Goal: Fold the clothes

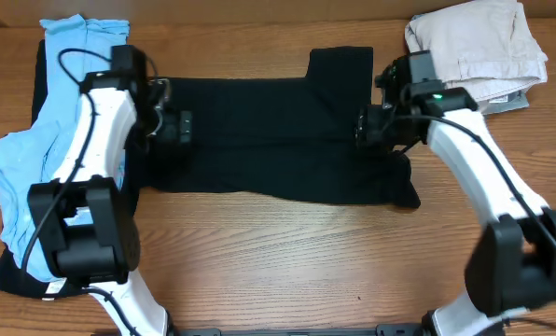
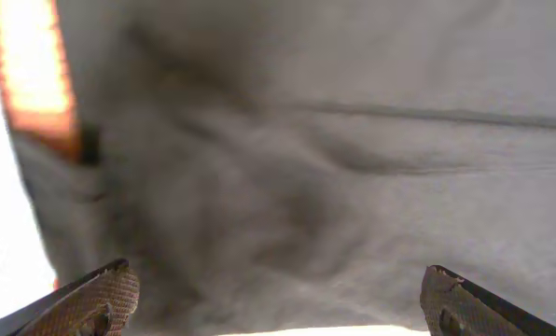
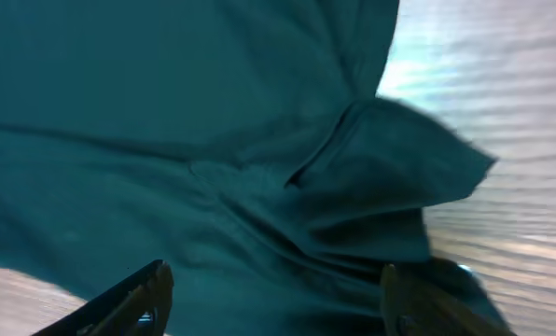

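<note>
Fingers of the left claw (image 1: pixel 179 128) stand spread wide with nothing between them. In its wrist view both tips sit at the bottom corners, and only dark cloth lies flat below the gap. The claw hangs low over the left end of the black garment (image 1: pixel 269 131), pointing in toward the middle of it. Whether the tips touch the cloth cannot be told.

The right claw (image 1: pixel 364 127) faces it from the other end, also parted, though less widely, and it has hold of nothing. Its wrist view shows rumpled folds under the open gap, and a loose flap (image 3: pixel 399 177) of the same garment turned over just ahead of the right-hand finger.

Between the two claws the black garment is laid out as a broad band on the table (image 1: pixel 287 261), with a square tab sticking out along its far edge nearer the right claw.

Behind the left claw, under its arm, lies a crumpled light blue garment (image 1: pixel 31 159) resting on more black cloth (image 1: pixel 6 271). Behind the right claw, at the far corner, sits a pile of beige clothes (image 1: pixel 479 42), well apart from the black garment.
</note>
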Controlling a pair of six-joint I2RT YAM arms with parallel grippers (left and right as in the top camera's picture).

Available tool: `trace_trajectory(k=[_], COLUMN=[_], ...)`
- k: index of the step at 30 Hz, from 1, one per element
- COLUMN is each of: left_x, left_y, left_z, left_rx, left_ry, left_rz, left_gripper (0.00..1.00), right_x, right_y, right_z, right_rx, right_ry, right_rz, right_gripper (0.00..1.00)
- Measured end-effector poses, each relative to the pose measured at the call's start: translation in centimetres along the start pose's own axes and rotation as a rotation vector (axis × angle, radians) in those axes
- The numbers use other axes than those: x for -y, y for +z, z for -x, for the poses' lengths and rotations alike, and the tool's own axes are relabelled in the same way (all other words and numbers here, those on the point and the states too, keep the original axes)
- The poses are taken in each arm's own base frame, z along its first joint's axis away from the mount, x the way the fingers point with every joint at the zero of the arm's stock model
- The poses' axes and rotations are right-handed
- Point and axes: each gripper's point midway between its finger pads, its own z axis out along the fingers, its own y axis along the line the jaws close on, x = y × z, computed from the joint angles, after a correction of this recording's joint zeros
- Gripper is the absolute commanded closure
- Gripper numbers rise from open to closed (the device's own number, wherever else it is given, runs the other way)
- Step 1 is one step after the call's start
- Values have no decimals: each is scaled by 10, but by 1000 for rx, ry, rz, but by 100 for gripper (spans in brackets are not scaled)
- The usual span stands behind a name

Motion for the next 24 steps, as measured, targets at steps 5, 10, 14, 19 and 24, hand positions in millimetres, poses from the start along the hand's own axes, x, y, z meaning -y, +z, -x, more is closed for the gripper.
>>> trace_trajectory(k=[5,10,14,19,24], left_x=[33,32,22,14,14], left_y=[15,37,49,68,71], left_z=[0,-16,-31,-60,-66], left_rx=[20,-4,-36,-95,-76], left_ry=[90,79,17,-62,-99], left_rz=[-4,56,99,132,127], left_gripper=[4,7,10,10,7], right_x=[14,18,23,30,37], right_y=[40,50,57,63,69], right_z=[-15,-22,-32,-56,-83], right_rx=[-104,-139,-170,-237,-305], right_ry=[27,34,68,151,202], right_rz=[-30,-38,-55,-88,-112], right_gripper=[31,31,30,29,28])
